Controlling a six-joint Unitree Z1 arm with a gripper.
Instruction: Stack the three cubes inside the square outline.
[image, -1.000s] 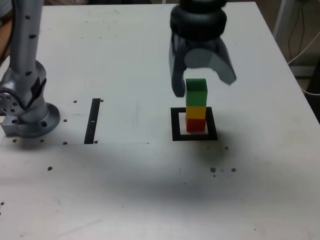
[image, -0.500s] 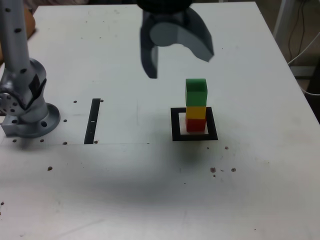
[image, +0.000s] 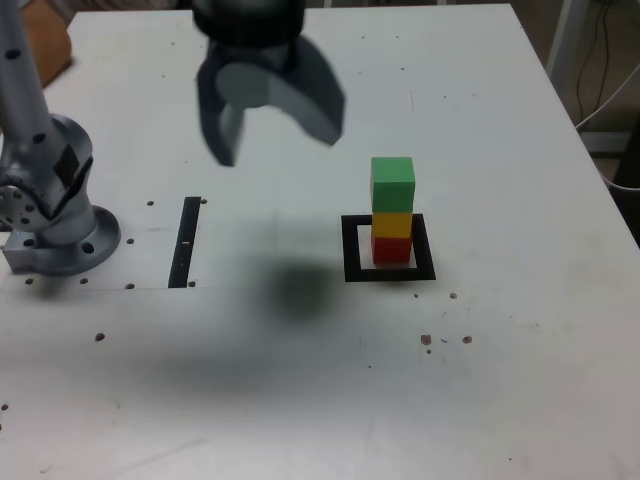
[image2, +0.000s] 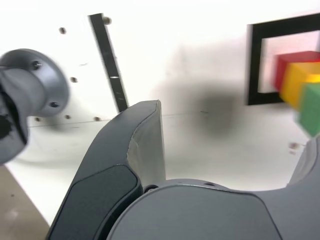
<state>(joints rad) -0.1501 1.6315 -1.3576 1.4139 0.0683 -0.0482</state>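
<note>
Standing right of centre in the exterior view, the green cube (image: 392, 183) tops the yellow cube (image: 392, 224) and red cube (image: 391, 248) inside the square outline (image: 350, 250). Only the wrist view shows the stack (image2: 303, 85) blurred at frame edge. The gripper (image: 272, 145) hangs upper left, fingers apart, empty. The white table (image: 500, 380) is speckled; a black strip (image: 186, 240) lies beside the arm base (image: 55, 225).

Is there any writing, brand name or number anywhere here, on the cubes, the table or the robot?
None can be read in either view.
The green cube, yellow cube and red cube have plain faces.
The square outline, black strip and gripper show no lettering.
</note>
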